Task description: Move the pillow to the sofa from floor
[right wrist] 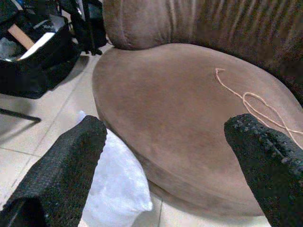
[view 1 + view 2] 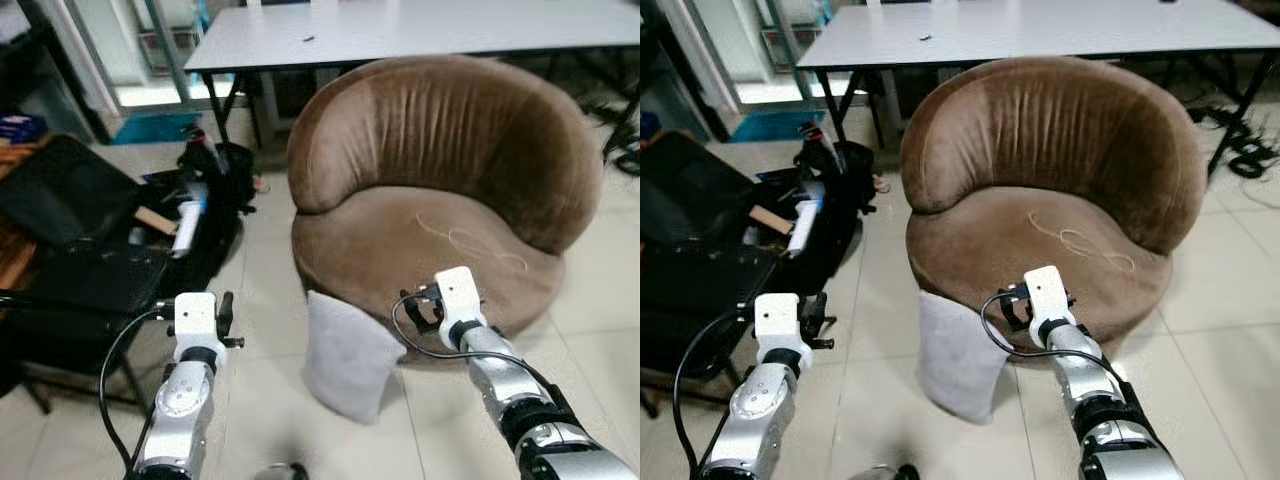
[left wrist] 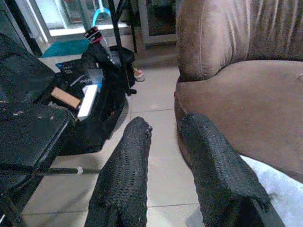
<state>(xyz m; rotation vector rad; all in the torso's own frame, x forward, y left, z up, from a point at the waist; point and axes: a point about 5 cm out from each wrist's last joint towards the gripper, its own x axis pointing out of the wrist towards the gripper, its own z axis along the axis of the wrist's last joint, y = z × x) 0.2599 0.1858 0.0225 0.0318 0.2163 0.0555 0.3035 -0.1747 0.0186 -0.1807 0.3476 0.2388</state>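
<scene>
Pillow (image 2: 345, 355): pale grey, on the tile floor, standing on edge and leaning against the front base of the brown sofa (image 2: 440, 190). Not yet lifted. Long axis near vertical, tilted slightly toward the sofa.

Right gripper (image 1: 165, 156): raised in front of the sofa's front edge, fingers spread wide, holding nothing. In the head views the pillow lies at about 8 o'clock from it, just beside and lower. In the right wrist view a pillow corner shows near one finger (image 1: 61, 161), with the sofa seat ahead.

Left gripper (image 3: 163, 156): fingers slightly apart, with a narrow gap, empty. In the head views the pillow lies at about 3 o'clock from the left gripper, near but clearly apart.

Judgement: the right arm is the nearer one; the coming move likely needs it to drop toward 8 o'clock and straddle the pillow's top edge.

Loose cord (image 2: 470, 240) lies on the seat. An open black bag (image 2: 190, 225) stands at 9 o'clock from the sofa. No brand, label or writing is legible.
</scene>
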